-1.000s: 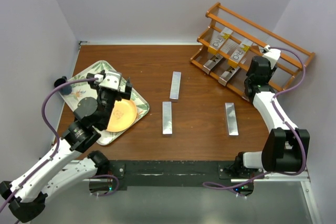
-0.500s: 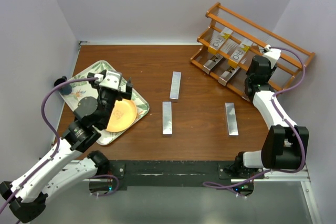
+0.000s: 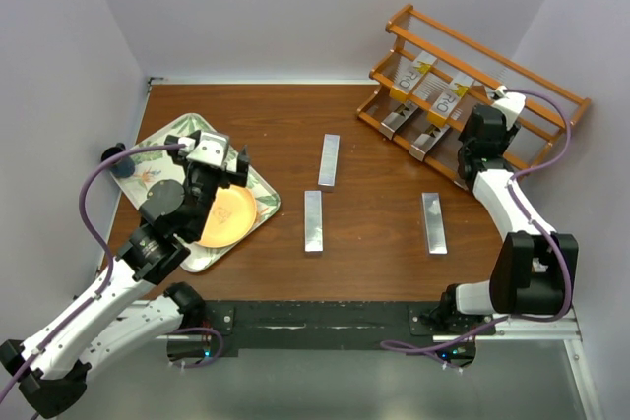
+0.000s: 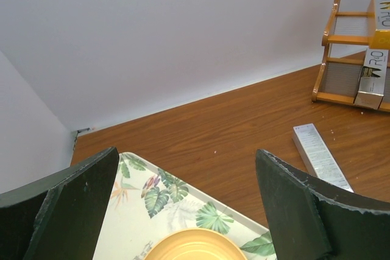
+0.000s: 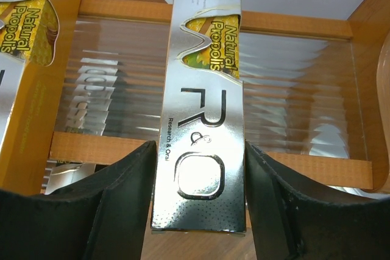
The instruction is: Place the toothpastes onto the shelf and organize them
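Note:
Three silver toothpastes lie on the brown table: one (image 3: 329, 160) at the centre, one (image 3: 313, 220) nearer, one (image 3: 433, 222) to the right. The orange-brown shelf (image 3: 512, 71) at the far right holds several cartons, such as one with a gold end (image 3: 413, 74). My right gripper (image 5: 198, 202) is at the shelf, open. Its fingers stand just off both sides of a silver carton (image 5: 204, 101) that lies across the shelf's rails. My left gripper (image 4: 187, 156) hovers wide open and holds nothing above the tray's far corner.
A leaf-patterned tray (image 3: 162, 145) with an orange plate (image 3: 228, 215) lies at the left under my left arm. A dark round object (image 3: 113, 156) sits at the tray's left edge. Walls close the table in on the left, back and right.
My right gripper's jaws have widened, and narrow gaps now show beside the carton on the shelf. The left arm has not moved.

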Action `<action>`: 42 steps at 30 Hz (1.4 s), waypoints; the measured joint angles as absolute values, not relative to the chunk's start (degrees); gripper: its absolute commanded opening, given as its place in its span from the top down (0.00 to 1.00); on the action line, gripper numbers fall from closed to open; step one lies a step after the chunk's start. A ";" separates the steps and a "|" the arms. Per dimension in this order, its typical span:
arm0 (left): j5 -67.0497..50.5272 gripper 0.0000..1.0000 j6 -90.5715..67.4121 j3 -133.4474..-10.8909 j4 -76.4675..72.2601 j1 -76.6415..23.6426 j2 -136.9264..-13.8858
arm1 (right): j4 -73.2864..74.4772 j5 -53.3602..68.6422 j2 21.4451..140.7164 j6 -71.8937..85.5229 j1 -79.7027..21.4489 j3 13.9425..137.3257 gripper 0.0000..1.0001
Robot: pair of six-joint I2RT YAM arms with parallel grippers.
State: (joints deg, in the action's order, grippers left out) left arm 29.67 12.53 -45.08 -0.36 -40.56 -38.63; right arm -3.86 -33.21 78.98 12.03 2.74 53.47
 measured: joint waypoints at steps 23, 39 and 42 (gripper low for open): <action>28.91 0.01 12.51 -45.08 -0.36 -40.45 -38.63 | -3.07 -30.83 80.23 12.49 2.96 53.41 0.12; 27.83 0.01 11.22 -45.08 -0.34 -39.75 -39.68 | 12.67 -16.27 61.56 14.96 2.96 53.39 0.02; 27.42 0.01 11.03 -45.08 -0.34 -39.75 -39.83 | 16.43 -11.46 57.39 15.68 2.96 50.87 0.02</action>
